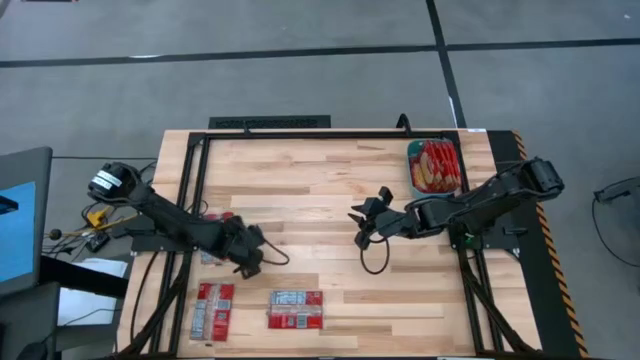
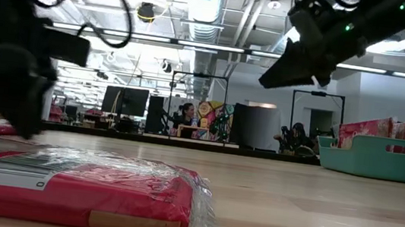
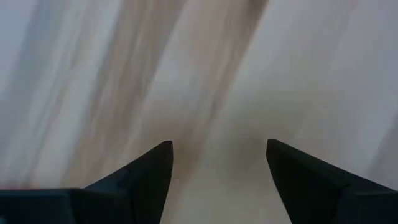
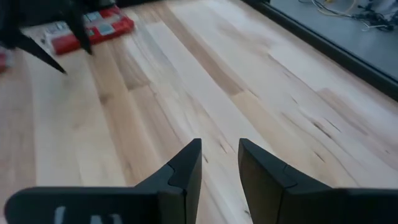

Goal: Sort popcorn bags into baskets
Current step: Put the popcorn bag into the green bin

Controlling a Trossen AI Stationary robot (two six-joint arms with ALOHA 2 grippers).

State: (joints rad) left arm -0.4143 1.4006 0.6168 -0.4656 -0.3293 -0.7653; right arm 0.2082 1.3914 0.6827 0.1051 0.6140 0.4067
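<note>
A pale butcher-block counter (image 1: 330,190) in a black frame stands on a grey floor; the low view looks across it into a workroom with dark monitors, ceiling ducts and a seated person far behind.

The teal basket (image 1: 417,172) sits at the counter's far right corner, already holding several red popcorn bags (image 1: 440,165) standing on edge. Two more red bags lie flat near the front left: one (image 1: 214,307) lengthwise toward the edge, another (image 1: 295,308) just beside it to its right. A third (image 1: 212,219) is mostly hidden under the left arm, farther back.

The left gripper (image 1: 250,262) hangs over bare wood just behind those two flat bags; its jaws stand wide apart with nothing between them, as its wrist view shows.

The right gripper (image 1: 362,215) is raised above the middle of the counter, well away from the basket. Its jaws are parted by a narrow gap and empty, with plain wood showing through.
</note>
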